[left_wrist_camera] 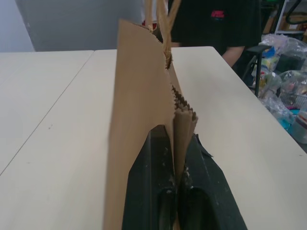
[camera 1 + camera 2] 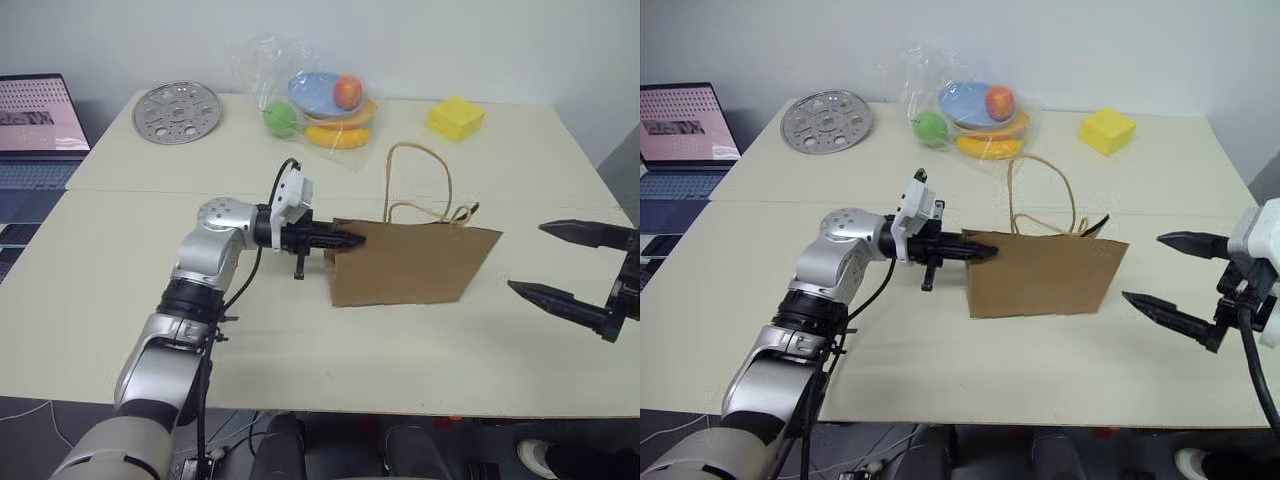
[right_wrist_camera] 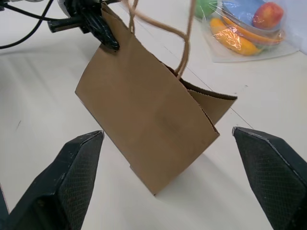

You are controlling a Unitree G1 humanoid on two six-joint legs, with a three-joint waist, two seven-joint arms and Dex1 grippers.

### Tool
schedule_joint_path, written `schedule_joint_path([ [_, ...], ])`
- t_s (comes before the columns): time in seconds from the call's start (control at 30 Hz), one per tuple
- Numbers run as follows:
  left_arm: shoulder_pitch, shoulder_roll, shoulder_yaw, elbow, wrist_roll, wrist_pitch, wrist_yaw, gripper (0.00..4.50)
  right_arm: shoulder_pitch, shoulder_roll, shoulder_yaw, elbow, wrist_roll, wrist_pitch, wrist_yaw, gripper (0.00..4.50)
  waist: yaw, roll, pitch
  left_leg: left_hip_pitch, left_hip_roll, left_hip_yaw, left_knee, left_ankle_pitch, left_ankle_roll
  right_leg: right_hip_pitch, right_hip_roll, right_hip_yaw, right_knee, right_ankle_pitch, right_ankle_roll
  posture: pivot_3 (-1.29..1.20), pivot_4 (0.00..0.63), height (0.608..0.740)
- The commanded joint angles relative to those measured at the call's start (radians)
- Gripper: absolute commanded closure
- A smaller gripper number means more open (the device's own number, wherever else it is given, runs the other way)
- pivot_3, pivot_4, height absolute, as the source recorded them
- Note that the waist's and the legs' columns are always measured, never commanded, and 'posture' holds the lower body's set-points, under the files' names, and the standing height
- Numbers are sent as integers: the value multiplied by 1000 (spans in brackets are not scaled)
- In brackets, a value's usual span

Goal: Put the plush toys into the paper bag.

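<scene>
One bagged fruit bundle (image 2: 325, 105) (yellow block (image 2: 455, 118) beside) behind paper bag (image 2: 410, 265).

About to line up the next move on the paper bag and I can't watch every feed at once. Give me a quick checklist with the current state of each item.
1. Left tool clamped on the paper bag at its upper side edge: ok, the paper sits pinched between the fingers in the left wrist view.
2. Bag upright on the table: ok.
3. Bag mouth open enough to load: cannot tell; it gapes only at the far end.
4. Right tool open and holding nothing: ok.
5. Right tool apart from the bag: ok.
6. Plush toys located: not ok, none seen on the table.
</scene>
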Motion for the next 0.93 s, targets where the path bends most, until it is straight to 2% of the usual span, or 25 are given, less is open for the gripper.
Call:
schedule_joint_path([
  [0.03, -41, 1, 9, 82, 38, -49, 6, 4274, 0, -8, -17, -20, 29, -5, -21, 0, 0, 0, 0, 0, 0, 0, 0, 0, 0, 0, 0, 0, 0, 0, 0, 0, 150, 740],
  [0.1, -49, 10, 23, 84, 31, -36, -5, 3816, -5, -17, -10, -11, 36, -8, -23, 0, 1, 0, 0, 0, 0, 0, 0, 0, 0, 0, 0, 1, 0, 0, 0, 0, 150, 740],
  [0.27, 5, 86, 49, -58, 4, 39, -16, 2181, -28, -51, 37, 42, 8, -43, -4, 0, -2, 0, 0, 0, 0, 1, 0, 0, 0, 0, 0, 1, 0, 0, 0, 0, 150, 740],
  [0.4, 127, 219, 106, -288, -26, 170, 29, 914, -55, -99, 69, 118, -20, -84, 58, 0, -15, 0, 0, 1, 1, 1, -1, 0, 0, 0, 0, 1, 0, 0, 0, 0, 150, 740],
  [0.5, 189, 282, 137, -387, -31, 218, 67, 33, -68, -125, 82, 165, -48, -116, 99, 0, -16, 0, 0, 1, 1, 0, -1, 0, 0, 0, 0, 0, 0, 0, 0, 0, 150, 740],
  [0.6, 309, 462, 239, -528, -17, 323, 107, 33, -99, -224, 129, 341, -153, -235, 237, 0, -19, 0, 0, 1, 1, 1, 0, 0, 0, 0, 0, 1, 0, 0, 0, 0, 150, 740],
  [0.73, 432, 603, 390, -630, -46, 423, 175, 33, -163, -315, 192, 548, -235, -360, 366, 0, -22, 0, 1, 2, 2, 4, 0, 0, 0, 0, 0, 2, -1, -1, 1, 0, 150, 740],
  [0.83, 482, 650, 463, -629, -50, 459, 212, 33, -245, -351, 259, 659, -259, -419, 416, 0, -19, 1, 1, 3, 2, 5, 0, 0, 0, 0, -1, 3, -1, -1, 1, 0, 150, 740],
  [0.93, 512, 662, 483, -623, -78, 467, 204, 33, -319, -362, 337, 721, -288, -467, 445, 0, -19, 1, 1, 4, 2, 6, -1, 0, 0, 0, -1, 3, -1, -3, 2, 0, 150, 740],
])
